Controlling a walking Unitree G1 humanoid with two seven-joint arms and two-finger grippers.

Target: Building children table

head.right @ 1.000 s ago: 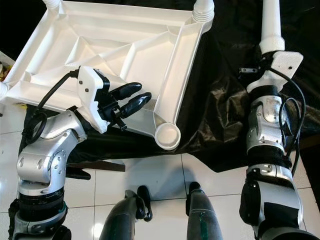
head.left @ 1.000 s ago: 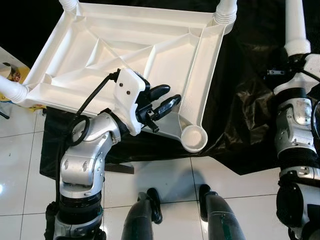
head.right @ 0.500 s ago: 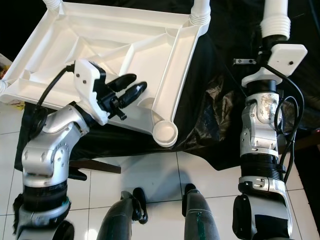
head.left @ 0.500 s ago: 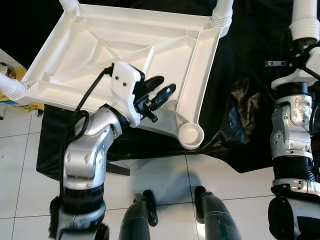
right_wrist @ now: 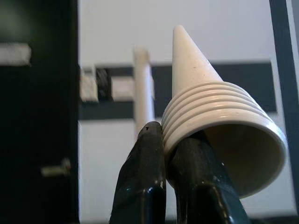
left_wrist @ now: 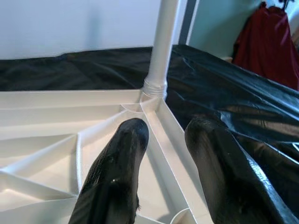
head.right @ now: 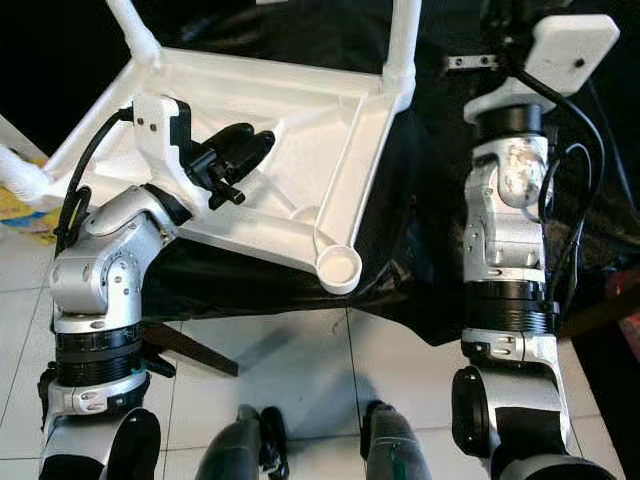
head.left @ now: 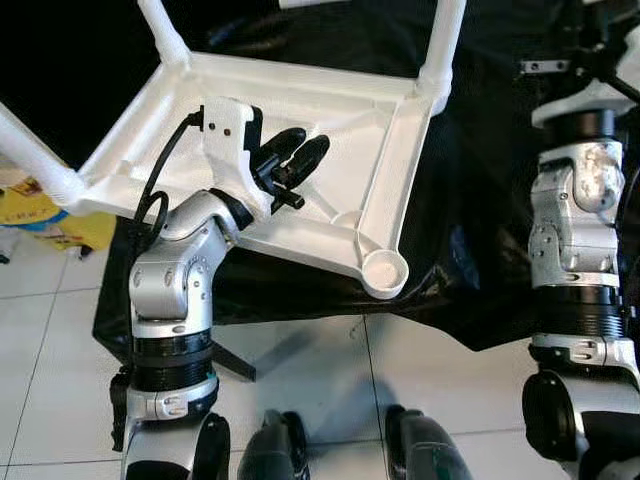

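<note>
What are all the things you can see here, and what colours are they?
Upturned table top: one, white plastic, lying underside up on the black sheet.
Fitted table legs: three, white, standing up from its corners.
Empty leg socket: one, white, round, at the corner nearest the robot.
Loose table leg: one, white, ridged at its wide end, in the right claw.
Sheet: one, black and shiny, under the table top.
Yellow item: one, on the floor at the left; cannot tell what.
Floor: white tiles.
Left claw: black, open, over the table top.
Right claw: black, gripping the loose leg.
</note>
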